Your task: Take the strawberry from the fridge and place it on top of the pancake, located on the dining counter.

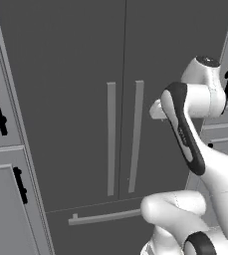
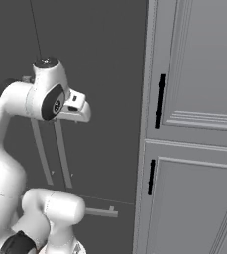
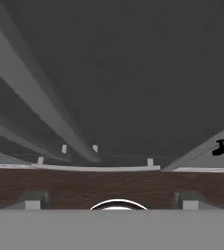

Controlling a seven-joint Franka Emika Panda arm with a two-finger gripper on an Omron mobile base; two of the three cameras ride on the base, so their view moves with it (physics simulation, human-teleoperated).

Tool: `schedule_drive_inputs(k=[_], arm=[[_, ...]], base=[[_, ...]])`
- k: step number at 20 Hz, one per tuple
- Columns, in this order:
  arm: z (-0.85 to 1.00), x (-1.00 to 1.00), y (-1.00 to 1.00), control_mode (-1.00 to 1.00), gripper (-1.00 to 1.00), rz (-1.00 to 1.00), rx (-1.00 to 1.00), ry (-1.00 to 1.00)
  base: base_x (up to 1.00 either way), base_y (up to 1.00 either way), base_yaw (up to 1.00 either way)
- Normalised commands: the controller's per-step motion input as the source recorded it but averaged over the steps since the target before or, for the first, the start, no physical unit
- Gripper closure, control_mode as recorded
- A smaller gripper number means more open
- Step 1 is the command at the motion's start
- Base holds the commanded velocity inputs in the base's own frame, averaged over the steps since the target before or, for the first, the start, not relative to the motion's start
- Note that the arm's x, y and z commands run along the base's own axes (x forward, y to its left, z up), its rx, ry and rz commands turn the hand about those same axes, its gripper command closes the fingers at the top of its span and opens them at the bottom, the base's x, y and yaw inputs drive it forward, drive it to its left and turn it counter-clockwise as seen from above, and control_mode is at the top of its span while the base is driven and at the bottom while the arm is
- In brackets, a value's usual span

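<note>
The fridge (image 1: 75, 74) stands straight ahead, tall and dark grey, with both French doors shut. Its two long grey vertical handles (image 1: 111, 139) flank the centre seam, and the bottom drawer's bar handle (image 1: 105, 216) runs below them. The strawberry is hidden behind the shut doors. The pancake and the dining counter are out of view. My gripper (image 3: 111, 202) hovers in front of the right door, pointing down along the fridge face. Its fingertips (image 3: 33, 201) stand wide apart, so it is open and holds nothing. Its white hand (image 2: 79, 110) sits at mid-door height, right of the handles.
Light grey panelled cabinets with black handles flank the fridge, on the left (image 1: 6, 199) and on the right (image 2: 194, 99). Brown wood floor (image 3: 108, 188) lies below the drawer handle (image 3: 96, 167). My own elbow (image 1: 182, 124) bends close to the right door.
</note>
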Motion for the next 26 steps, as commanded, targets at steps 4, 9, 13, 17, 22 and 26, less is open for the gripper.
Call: schedule_drive_inputs(k=[4,9,13,17,22,26], arm=[[0.38,-0.86,0.09,-1.00,-1.00,-0.03,-0.02,-0.26],[0.27,-0.78,0.00,-1.00,-1.00,-0.03,-0.01,-0.02],[0.14,-0.48,0.00,-1.00,-1.00,0.00,0.00,0.15],[0.01,-0.46,0.04,-1.00,-1.00,0.00,0.00,0.06],[0.00,-0.40,0.16,-1.00,-1.00,0.00,0.00,-0.30],[0.00,-0.14,0.34,-1.00,-1.00,0.00,0.00,-0.07]], base=[[0.00,0.00,0.00],[0.00,0.00,0.00],[0.00,0.00,0.00],[0.00,0.00,0.00],[0.00,0.00,0.00],[0.00,0.00,0.00]])
